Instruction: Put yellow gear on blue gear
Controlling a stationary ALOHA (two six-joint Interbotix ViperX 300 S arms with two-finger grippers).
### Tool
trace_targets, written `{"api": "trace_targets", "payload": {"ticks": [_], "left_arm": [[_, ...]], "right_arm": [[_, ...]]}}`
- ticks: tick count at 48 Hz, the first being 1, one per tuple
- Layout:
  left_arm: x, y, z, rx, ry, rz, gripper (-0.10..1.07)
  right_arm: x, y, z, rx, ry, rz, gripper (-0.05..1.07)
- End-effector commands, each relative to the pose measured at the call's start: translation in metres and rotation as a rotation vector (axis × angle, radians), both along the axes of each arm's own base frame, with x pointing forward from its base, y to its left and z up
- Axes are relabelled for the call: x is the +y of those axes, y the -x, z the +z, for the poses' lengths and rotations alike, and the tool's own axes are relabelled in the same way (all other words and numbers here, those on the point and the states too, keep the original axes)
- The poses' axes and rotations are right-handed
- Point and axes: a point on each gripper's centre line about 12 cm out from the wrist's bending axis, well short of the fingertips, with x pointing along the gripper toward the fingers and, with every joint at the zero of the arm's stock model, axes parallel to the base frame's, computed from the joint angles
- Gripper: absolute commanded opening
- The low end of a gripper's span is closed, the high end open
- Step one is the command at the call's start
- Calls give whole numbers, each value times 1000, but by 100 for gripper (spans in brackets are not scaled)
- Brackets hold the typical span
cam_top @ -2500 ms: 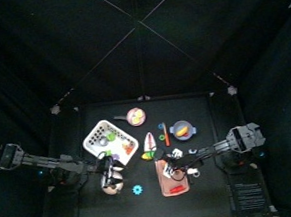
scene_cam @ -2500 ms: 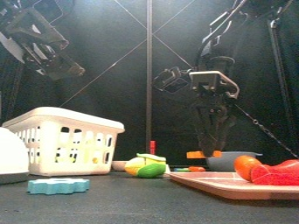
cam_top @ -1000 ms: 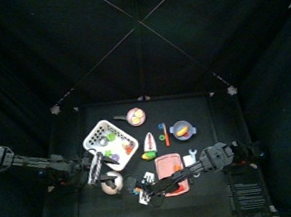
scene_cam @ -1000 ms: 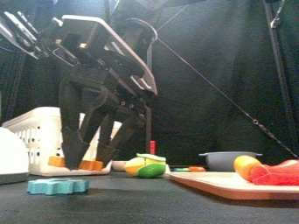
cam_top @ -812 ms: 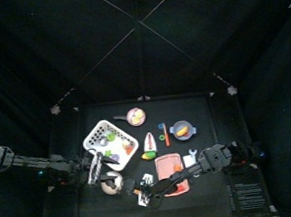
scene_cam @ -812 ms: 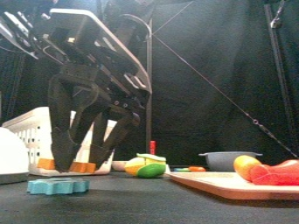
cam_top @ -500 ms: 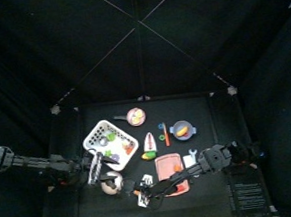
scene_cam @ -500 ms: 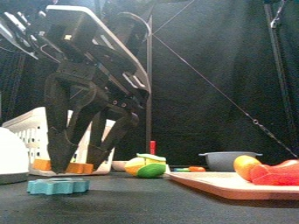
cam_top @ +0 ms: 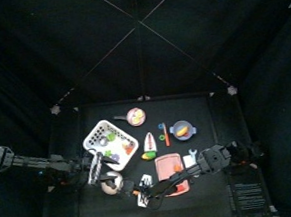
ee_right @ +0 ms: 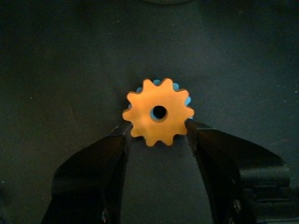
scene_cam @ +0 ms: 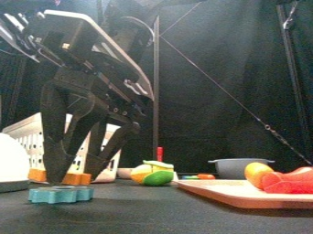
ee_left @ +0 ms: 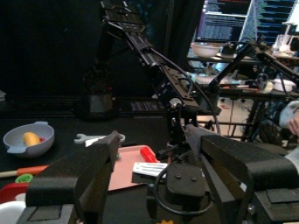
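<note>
1. Near the front edge of the table, toward its left corner, the blue gear (scene_cam: 61, 194) lies flat on the black surface.
2. Over it hangs the right gripper (scene_cam: 61, 175), reaching across from the right side, its black jaws down at the blue gear's top.
3. From the right wrist view, the right gripper (ee_right: 163, 131) pinches the yellow gear (ee_right: 162, 111) between its two jaws, and slivers of blue show at that gear's rim, so it sits directly over the blue one; I cannot tell whether the two touch.
4. At the front left, a white rounded object (scene_cam: 11, 168) stands just beside the blue gear.
5. Along the front right, a pink tray (scene_cam: 244, 192) holds orange and red pieces.
6. Behind the right gripper, on the left half of the table, sits a white basket (scene_cam: 37, 137) with slotted walls.
7. Nearer the middle lies a green and yellow item (scene_cam: 156, 174).
8. On the left side rests the left gripper (ee_left: 152, 179), its jaws spread apart and holding nothing.
9. Farther back, toward the rear edge, a small frying pan (cam_top: 135, 116) lies.
</note>
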Motion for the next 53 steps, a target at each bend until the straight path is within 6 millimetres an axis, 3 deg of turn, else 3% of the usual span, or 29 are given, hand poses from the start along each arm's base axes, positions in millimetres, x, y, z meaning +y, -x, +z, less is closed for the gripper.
{"api": "trace_targets", "payload": {"ticks": [1,25,43,53], "left_arm": [[1,-2,4,-12,4,4,95],[1,-1,4,-12,4,4,95],[1,-2,2,5,2,7,95],[1,-2,2,5,3,7,95]], "right_arm": [[-1,-7,22,-53,-13,-2,70],[-2,-4,20,-36,-7,-9,91],[-2,-2,24,-23,0,-15,92],[-2,0,37,-31,-3,-17,92]]}}
